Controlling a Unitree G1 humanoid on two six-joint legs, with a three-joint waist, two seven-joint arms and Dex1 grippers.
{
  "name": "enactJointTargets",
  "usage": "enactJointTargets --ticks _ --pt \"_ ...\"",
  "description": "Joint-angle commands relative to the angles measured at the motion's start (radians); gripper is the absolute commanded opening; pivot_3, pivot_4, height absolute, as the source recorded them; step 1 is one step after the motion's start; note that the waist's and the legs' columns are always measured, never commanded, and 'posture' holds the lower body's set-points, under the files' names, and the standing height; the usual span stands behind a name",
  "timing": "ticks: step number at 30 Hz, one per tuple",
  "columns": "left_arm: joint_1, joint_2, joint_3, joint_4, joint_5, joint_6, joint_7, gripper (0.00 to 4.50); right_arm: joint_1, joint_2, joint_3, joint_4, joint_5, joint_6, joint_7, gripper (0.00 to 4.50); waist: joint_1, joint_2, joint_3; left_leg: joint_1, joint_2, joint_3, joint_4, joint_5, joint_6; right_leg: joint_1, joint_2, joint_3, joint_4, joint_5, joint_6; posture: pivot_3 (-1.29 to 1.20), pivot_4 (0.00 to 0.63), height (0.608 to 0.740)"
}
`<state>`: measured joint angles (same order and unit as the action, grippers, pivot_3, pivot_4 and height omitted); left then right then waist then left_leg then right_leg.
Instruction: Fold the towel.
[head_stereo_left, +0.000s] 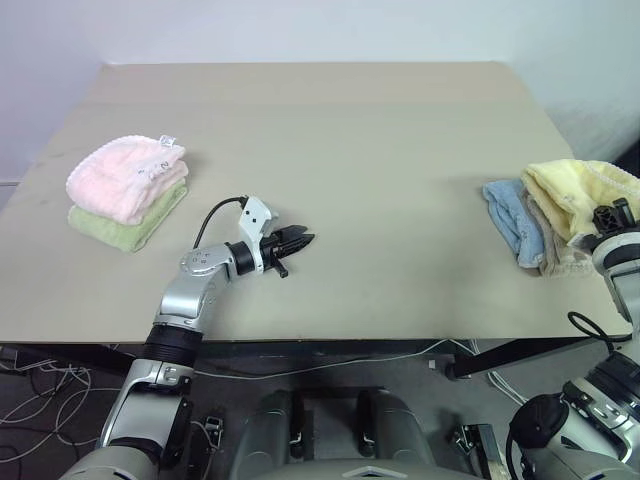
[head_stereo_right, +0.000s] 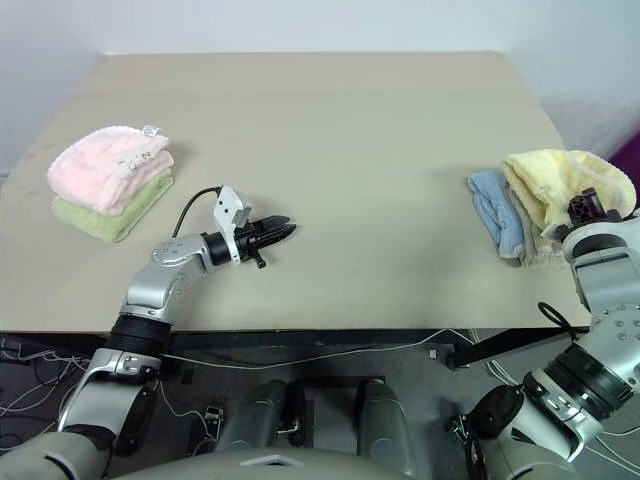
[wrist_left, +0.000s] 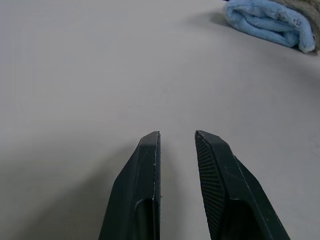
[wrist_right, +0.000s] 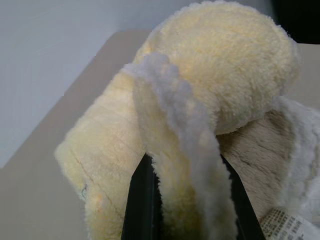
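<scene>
Towel already folded, being tidied on the stack.
Yellow towel (head_stereo_left: 580, 192) sits folded on a stack at the table's (head_stereo_left: 380, 150) right edge; right gripper (wrist_right: 187, 200) pinches its border, left gripper (wrist_left: 177, 145) slightly parted, empty (over bare mid-table). Only straightening it remains.

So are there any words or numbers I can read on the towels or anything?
No text can be read.
Tag on the pink towel: dark marks, too small to read.
Tag beside the yellow towel, its edge pinched in the right tool: print too blurred to read.
</scene>
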<state>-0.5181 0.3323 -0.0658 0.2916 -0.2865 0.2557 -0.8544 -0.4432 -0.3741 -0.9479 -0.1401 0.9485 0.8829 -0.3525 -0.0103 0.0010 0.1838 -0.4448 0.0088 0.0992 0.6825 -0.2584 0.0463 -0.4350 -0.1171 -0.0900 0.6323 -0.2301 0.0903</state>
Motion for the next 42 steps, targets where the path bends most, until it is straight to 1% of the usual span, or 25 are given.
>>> enactJointTargets --ticks 1,3,4,8,11,14,15,18,23,26,28,30,32,35,38,41,42 --pt "-0.011 0.004 0.005 -0.021 0.002 -0.021 -0.009 1.12 0.003 -0.029 0.0 0.002 0.022 -0.031 0.004 0.01 0.0 0.0 0.0 0.0 0.0 0.0 0.0 0.0 0.0 0.0 0.0 0.0 0.0 0.0 0.0 0.0 0.15 0.701" --pt "-0.006 0.003 0.006 -0.027 0.001 -0.02 -0.007 1.12 0.002 -0.032 0.004 0.01 0.033 -0.034 0.005 0.69 -0.001 0.0 0.0 0.0 0.0 0.0 0.0 0.0 0.0 0.0 0.0 0.0 0.0 0.0 0.0 0.0 0.15 0.701" --pt "-0.003 0.003 0.007 -0.03 0.001 -0.019 -0.006 1.12 0.001 -0.034 0.008 0.012 0.036 -0.036 0.003 0.91 -0.001 0.0 0.0 0.0 0.0 0.0 0.0 0.0 0.0 0.0 0.0 0.0 0.0 0.0 0.0 0.0 0.15 0.701" --pt "0.003 0.003 0.009 -0.034 -0.001 -0.019 -0.005 1.12 0.001 -0.037 0.011 0.016 0.052 -0.045 -0.001 2.31 0.0 0.0 0.0 0.0 0.0 0.0 0.0 0.0 0.0 0.0 0.0 0.0 0.0 0.0 0.0 0.0 0.15 0.701" --pt "0.004 0.002 0.009 -0.033 -0.003 -0.019 -0.006 1.12 0.011 -0.039 0.002 0.007 0.07 -0.044 -0.008 3.24 0.0 0.0 0.0 0.0 0.0 0.0 0.0 0.0 0.0 0.0 0.0 0.0 0.0 0.0 0.0 0.0 0.15 0.701" --pt "0.004 0.001 0.009 -0.03 -0.004 -0.02 -0.009 1.12 0.023 -0.042 0.0 -0.011 0.08 -0.053 -0.022 4.28 0.0 0.0 0.0 0.0 0.0 0.0 0.0 0.0 0.0 0.0 0.0 0.0 0.0 0.0 0.0 0.0 0.15 0.701" --pt "0.005 0.001 0.009 -0.029 -0.004 -0.02 -0.011 1.12 0.028 -0.045 0.003 -0.018 0.078 -0.056 -0.028 4.48 0.0 0.0 0.0 0.0 0.0 0.0 0.0 0.0 0.0 0.0 0.0 0.0 0.0 0.0 0.0 0.0 0.15 0.701" --pt "0.004 0.0 0.005 -0.023 -0.002 -0.022 -0.015 1.12 0.06 -0.066 -0.006 -0.035 0.051 -0.082 -0.042 4.48 0.001 0.0 0.0 0.0 0.0 0.0 0.0 0.0 0.0 0.0 0.0 0.0 0.0 0.0 0.0 0.0 0.15 0.701" --pt "-0.005 0.0 0.003 -0.005 0.003 -0.026 -0.024 1.12 0.094 -0.1 -0.023 -0.068 0.052 -0.137 -0.037 4.48 0.0 0.0 0.0 0.0 0.0 0.0 0.0 0.0 0.001 0.0 0.0 0.001 0.0 0.0 0.0 0.0 0.15 0.701" --pt "-0.011 0.003 0.004 0.007 0.006 -0.031 -0.029 1.12 0.106 -0.113 -0.004 -0.087 0.038 -0.159 -0.035 4.48 0.0 0.001 0.0 0.0 0.0 0.0 0.0 0.0 0.001 0.0 0.0 0.001 0.0 0.0 0.0 0.0 0.15 0.701" --pt "-0.018 0.006 0.01 0.02 0.011 -0.04 -0.024 1.12 0.114 -0.133 0.053 -0.125 0.016 -0.156 -0.008 4.48 0.0 0.001 0.0 0.0 0.0 0.0 0.0 0.0 0.001 0.0 0.0 0.001 0.0 0.0 0.0 0.0 0.15 0.701" --pt "-0.03 0.008 0.025 0.035 0.017 -0.048 0.0 1.12 0.136 -0.19 0.176 -0.179 -0.071 -0.163 0.063 4.48 -0.001 0.001 0.0 0.001 0.0 0.001 0.0 0.0 0.001 0.0 0.0 0.001 0.0 0.0 0.0 0.0 0.15 0.701" --pt "-0.035 0.014 0.039 0.039 0.024 -0.057 0.021 1.12 0.159 -0.264 0.336 -0.223 -0.184 -0.182 0.153 4.48 -0.002 0.002 -0.001 0.001 0.0 0.001 0.0 -0.001 0.001 0.0 0.0 0.002 0.0 0.0 0.0 0.0 0.15 0.701" --pt "-0.03 0.032 0.053 0.035 0.023 -0.062 0.029 1.12 0.17 -0.31 0.485 -0.247 -0.288 -0.217 0.241 4.48 -0.001 0.001 -0.001 0.001 0.001 0.001 0.0 -0.001 0.001 -0.001 0.0 0.002 0.0 0.0 0.0 0.0 0.15 0.701" --pt "-0.005 0.05 0.07 0.001 0.018 -0.053 0.047 1.12 0.161 -0.324 0.659 -0.261 -0.363 -0.258 0.382 4.48 -0.001 0.001 -0.001 0.001 0.001 0.002 0.0 -0.001 0.001 0.0 0.001 0.002 0.0 0.0 0.0 0.0 0.15 0.701" --pt "0.022 0.07 0.09 -0.027 0.02 -0.049 0.075 1.12 0.125 -0.278 0.792 -0.251 -0.406 -0.29 0.473 4.48 0.0 0.001 -0.001 0.001 0.001 0.002 0.0 -0.001 0.002 0.0 0.001 0.002 0.0 0.0 0.0 0.0 0.15 0.701" --pt "0.028 0.074 0.094 -0.034 0.022 -0.048 0.084 1.12 0.116 -0.263 0.818 -0.244 -0.417 -0.299 0.493 4.48 0.0 0.001 -0.001 0.001 0.001 0.002 0.001 -0.001 0.002 0.0 0.001 0.002 0.0 0.0 0.0 0.0 0.15 0.701"
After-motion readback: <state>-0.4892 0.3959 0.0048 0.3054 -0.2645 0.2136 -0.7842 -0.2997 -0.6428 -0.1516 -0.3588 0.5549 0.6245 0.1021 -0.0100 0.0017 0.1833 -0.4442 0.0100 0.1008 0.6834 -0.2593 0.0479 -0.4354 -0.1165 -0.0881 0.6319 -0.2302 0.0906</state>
